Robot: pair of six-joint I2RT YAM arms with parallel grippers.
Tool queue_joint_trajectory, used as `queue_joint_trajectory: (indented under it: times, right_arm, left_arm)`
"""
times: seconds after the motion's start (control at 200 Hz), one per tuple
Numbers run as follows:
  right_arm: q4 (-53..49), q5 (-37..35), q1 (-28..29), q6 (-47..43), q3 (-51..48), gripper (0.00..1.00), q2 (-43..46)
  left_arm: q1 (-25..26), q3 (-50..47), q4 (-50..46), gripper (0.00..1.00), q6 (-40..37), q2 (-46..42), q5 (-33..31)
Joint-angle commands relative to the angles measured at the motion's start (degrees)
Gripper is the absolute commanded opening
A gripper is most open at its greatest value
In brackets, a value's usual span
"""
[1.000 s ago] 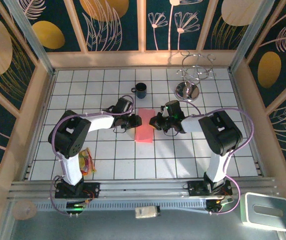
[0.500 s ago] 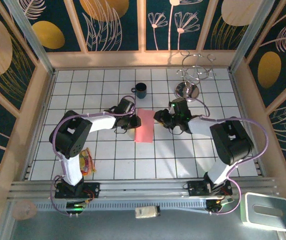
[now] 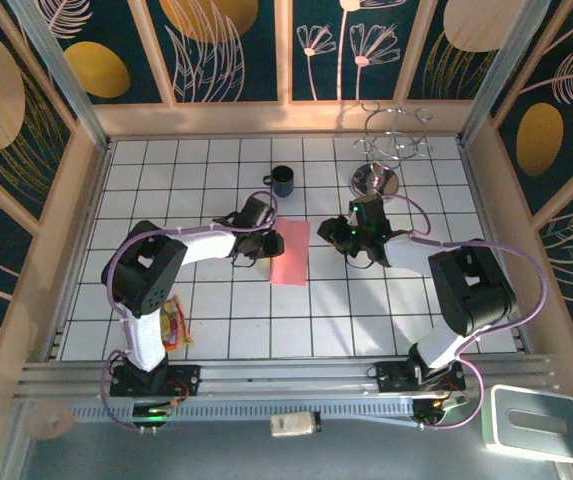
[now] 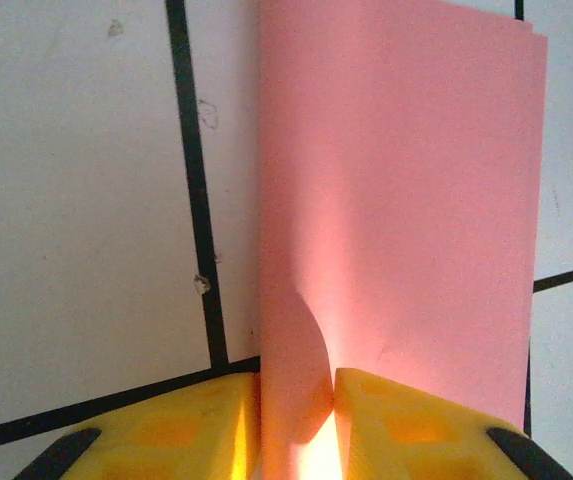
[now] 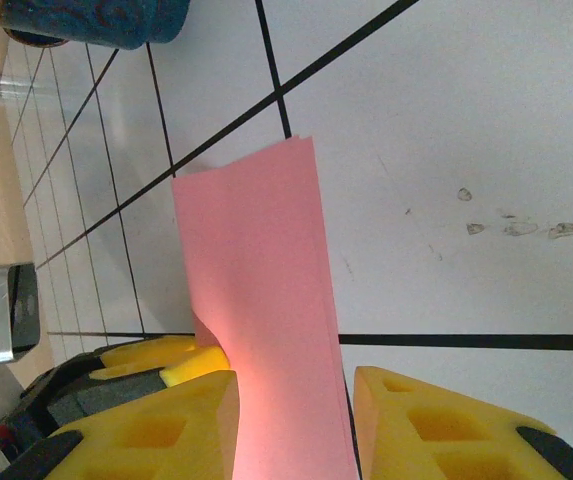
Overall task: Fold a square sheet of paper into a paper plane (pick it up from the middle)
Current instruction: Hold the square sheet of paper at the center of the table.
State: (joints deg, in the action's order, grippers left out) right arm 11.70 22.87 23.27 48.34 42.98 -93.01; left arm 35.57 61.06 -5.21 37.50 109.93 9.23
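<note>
Backing rightward, our right gripper (image 3: pixel 328 236) left the paper (image 3: pixel 290 253) — jaws part-open, empty; the left gripper (image 3: pixel 269 243) was part-open at its left edge mid-table, we judged to hold the fold.

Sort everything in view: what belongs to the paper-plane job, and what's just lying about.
For the job:
folded pink paper, between the left gripper's part-open fingers
right gripper, open

Lying about:
dark cup
wire stand
yellow-red packet

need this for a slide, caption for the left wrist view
Left gripper part-open at an edge of the folded pink paper on the white tiled table.
</note>
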Motion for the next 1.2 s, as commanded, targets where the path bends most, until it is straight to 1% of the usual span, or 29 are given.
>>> queue_joint_trajectory:
  times: [0.0,0.265,0.736,0.941,1.196]
  right_arm:
    - [-0.63,-0.64,-0.39,-0.95,-0.59,0.36,0.6]
    - [-0.19,-0.11,-0.35,-0.85,-0.46,0.35,-0.14]
    - [0.59,1.29,-0.05,-0.95,-0.71,0.34,-0.83]
    - [1.63,3.15,1.36,-1.5,0.14,0.32,-2.15]
    - [4.02,6.14,4.88,-1.65,2.28,0.23,-5.48]
  left_arm:
    - [0.71,-2.31,-4.75,0.3,-4.07,8.15,-3.59]
    - [0.91,-1.38,-5.6,0.3,-6.11,8.72,-5.09]
    - [0.91,-0.23,-6.03,0.3,-4.63,10.96,-5.27]
    - [0.91,-0.19,-6.21,0.3,-3.85,11.72,-5.42]
    - [0.92,-0.41,-6.21,0.31,-3.66,12.24,-5.36]
